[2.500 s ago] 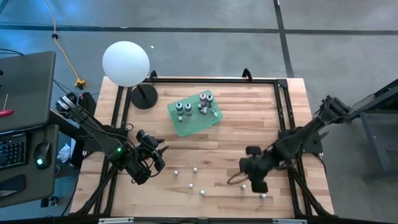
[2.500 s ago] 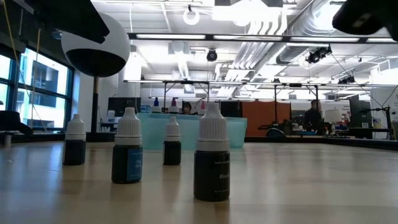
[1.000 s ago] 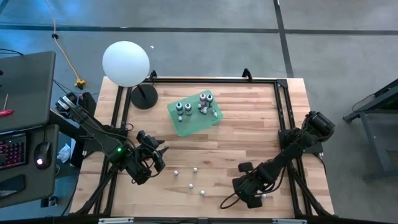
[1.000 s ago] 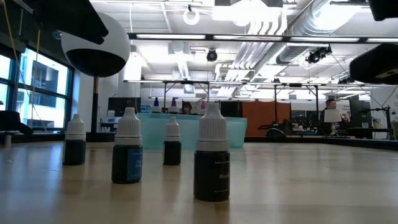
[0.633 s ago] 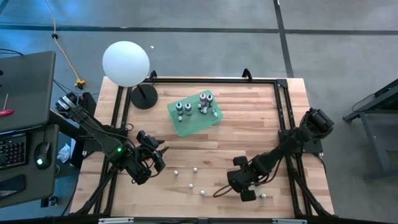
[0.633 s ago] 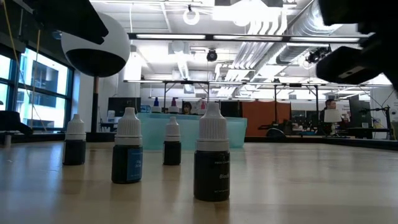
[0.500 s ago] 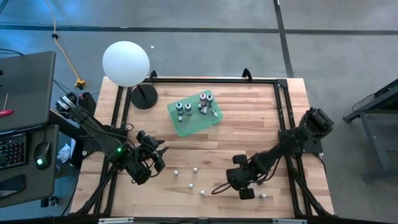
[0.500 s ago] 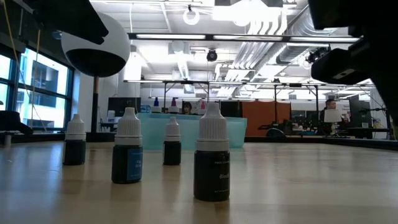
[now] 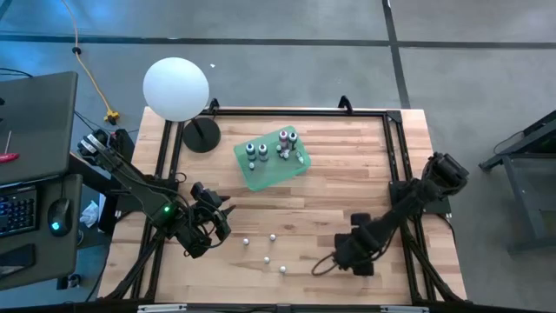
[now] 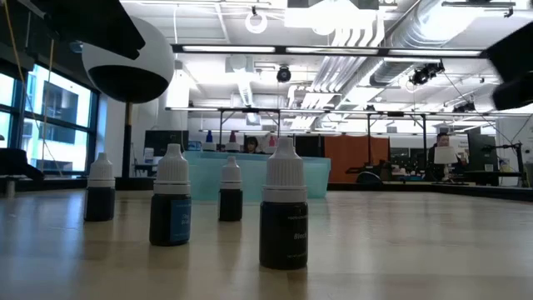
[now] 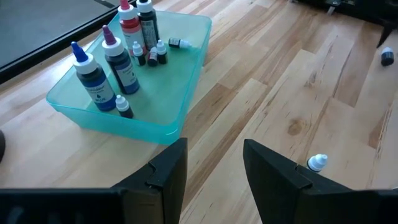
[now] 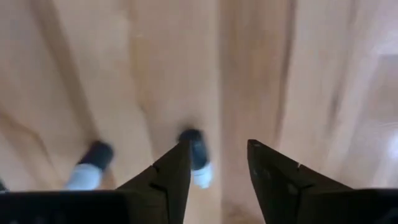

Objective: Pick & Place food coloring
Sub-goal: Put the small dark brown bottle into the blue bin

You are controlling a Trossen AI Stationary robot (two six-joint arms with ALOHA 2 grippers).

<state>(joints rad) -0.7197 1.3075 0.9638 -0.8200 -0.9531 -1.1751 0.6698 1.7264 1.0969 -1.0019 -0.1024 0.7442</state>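
Four tiny food coloring bottles with whitish caps stand upright on the wood, seen in the high view (image 9: 267, 259) and close up in the low view (image 10: 283, 208). More bottles stand in the green tray (image 9: 294, 169), also shown in the left wrist view (image 11: 161, 118). My right gripper (image 9: 352, 258) hovers open near the table's near right part. Its wrist view, blurred, shows the fingers (image 12: 217, 146) pointing down at the wood, with one small bottle (image 12: 198, 162) standing beside a fingertip and another (image 12: 87, 168) farther off. My left gripper (image 9: 221, 217) waits open at the left.
A big white sphere lamp (image 9: 176, 87) on a black foot (image 9: 201, 136) stands at the table's far left corner. A black frame (image 9: 393, 165) runs along the table's edges. Bare wood lies between the tray and the standing bottles.
My right gripper has swung low over the near right part of the table, first toward the left edge, then back toward the right edge. In the low view its arm loomed large at the upper right and has drawn back to the edge. The standing bottles have kept still.
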